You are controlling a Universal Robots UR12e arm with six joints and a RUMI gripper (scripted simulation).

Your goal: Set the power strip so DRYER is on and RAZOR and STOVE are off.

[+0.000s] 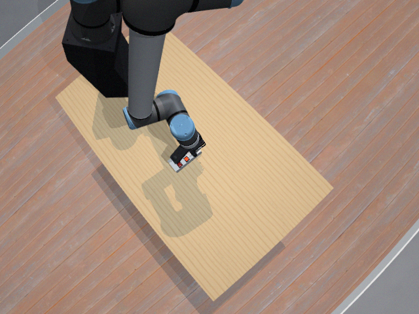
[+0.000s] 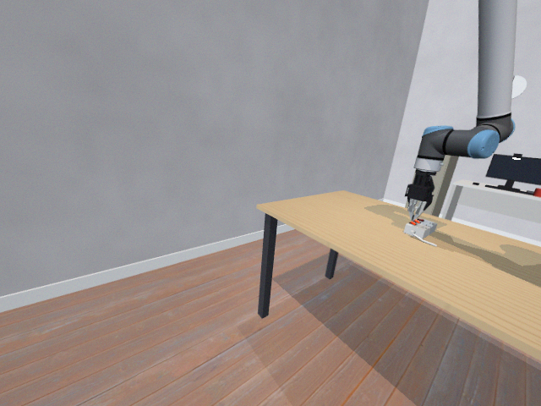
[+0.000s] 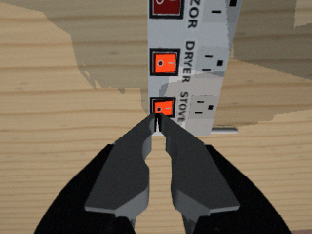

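Partly, the strip (image 3: 191, 68) is cut off at the top of the wrist view: of the RAZOR label only "ZOR" shows, and its switch (image 3: 166, 7) is cropped and darker red. From above, the claw (image 1: 180, 156) covers part of the strip, leaving two switches visible. Three switches show in all. The DRYER switch (image 3: 165, 62) and STOVE switch (image 3: 163, 106) glow bright orange-red. The strip is grey-white, face up, with one socket beside each label, lying near the middle of the table (image 1: 256, 175). The claw is closed with nothing between its fingers; its tips sit at the near edge of the STOVE switch.
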